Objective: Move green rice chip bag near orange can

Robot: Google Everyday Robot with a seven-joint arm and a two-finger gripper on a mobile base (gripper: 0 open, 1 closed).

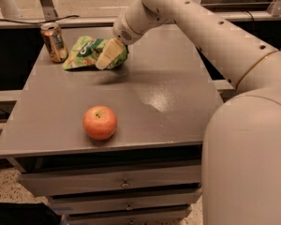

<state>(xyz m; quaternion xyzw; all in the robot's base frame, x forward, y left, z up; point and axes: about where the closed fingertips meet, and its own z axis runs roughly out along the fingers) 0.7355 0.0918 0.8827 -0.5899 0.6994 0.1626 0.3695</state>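
The green rice chip bag [85,53] lies crinkled on the grey table top at the back left. The orange can [54,42] stands upright just left of it, a small gap apart. My gripper [110,55] comes down from the right onto the bag's right end. Its cream fingers [107,56] are open over that end, with green foil showing on both sides of them. The bag's left part rests on the table.
A red-orange apple [99,122] sits on the grey table [178,121] near the front edge, left of centre. My arm spans the right back of the table. Drawers are below the front edge. A dark gap and a rail lie behind the table.
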